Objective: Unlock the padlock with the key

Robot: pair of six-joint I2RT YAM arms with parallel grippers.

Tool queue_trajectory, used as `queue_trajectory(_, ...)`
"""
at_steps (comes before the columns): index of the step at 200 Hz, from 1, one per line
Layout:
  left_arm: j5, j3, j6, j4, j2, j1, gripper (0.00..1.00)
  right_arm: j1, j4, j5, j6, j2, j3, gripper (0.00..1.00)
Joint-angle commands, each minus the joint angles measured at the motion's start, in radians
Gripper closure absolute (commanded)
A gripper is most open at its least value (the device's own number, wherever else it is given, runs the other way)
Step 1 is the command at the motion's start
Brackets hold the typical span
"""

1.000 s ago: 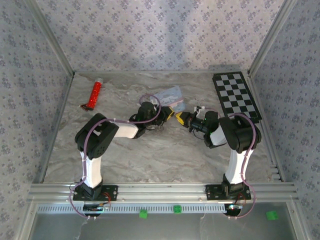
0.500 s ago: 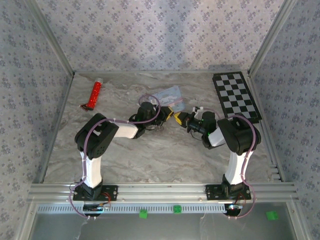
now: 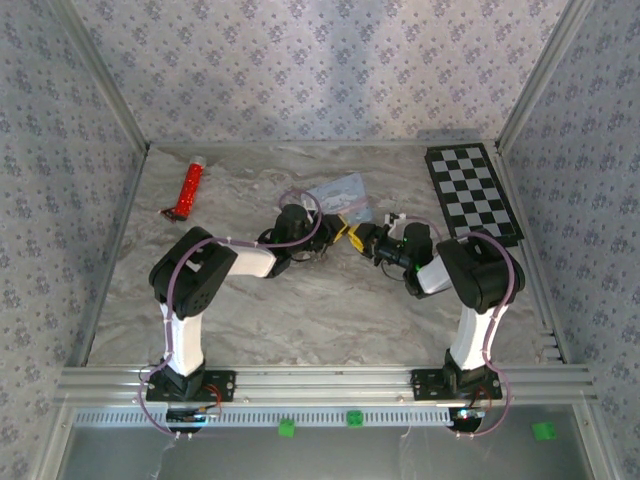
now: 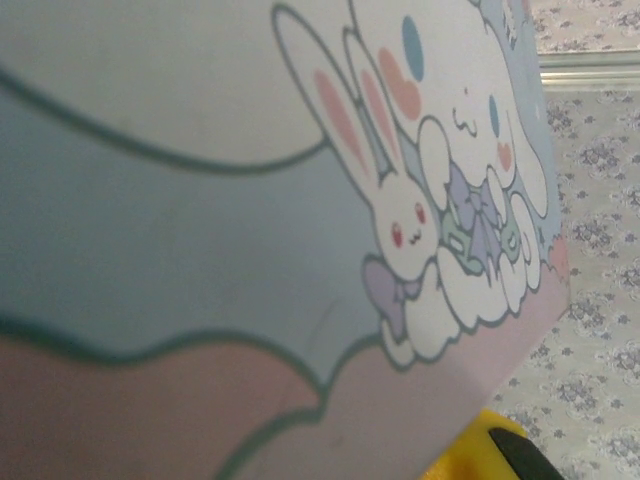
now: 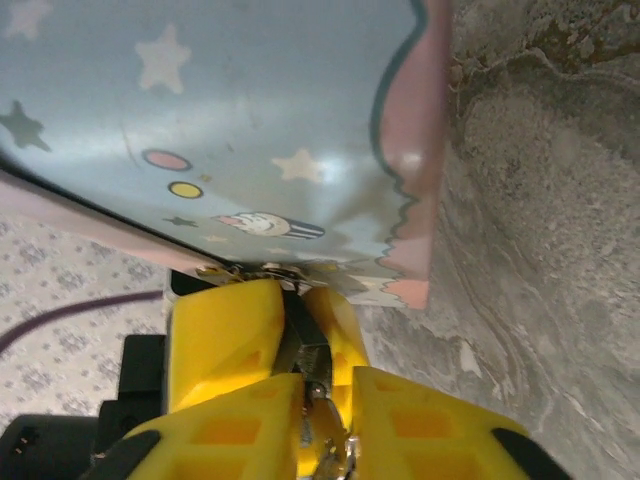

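Grey marbled worktop, walled by floral-print panels; a checkerboard lies far right, a red tube far left. Beside the pastel cartoon tin, the left claw clamps the dark padlock; the right claw opens around the silvery key just beside it.

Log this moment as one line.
left gripper shut on padlock | right gripper opening around key, at padlock | pastel tin alongside
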Motion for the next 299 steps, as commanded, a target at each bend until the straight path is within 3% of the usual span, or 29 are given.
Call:
queue_trajectory(1, 0.104, -0.019, 0.032, 0.014, -0.037, -0.018, 1.00, -0.006, 0.009, -0.046, -0.060, -0.043, -0.006, 0.72)
queue_trajectory(83, 0.098, -0.039, 0.077, -0.029, -0.049, 0.011, 1.00, -0.041, 0.063, -0.118, -0.050, -0.017, -0.057, 0.67)
queue_trajectory(206, 0.116, -0.061, 0.061, 0.033, -0.051, 0.022, 1.00, -0.002, -0.030, -0.096, -0.115, -0.004, -0.085, 0.73)
queue_trajectory(299, 0.126, -0.057, 0.076, 0.025, -0.047, 0.008, 1.00, 0.021, 0.045, -0.079, -0.079, 0.036, -0.044, 0.91)
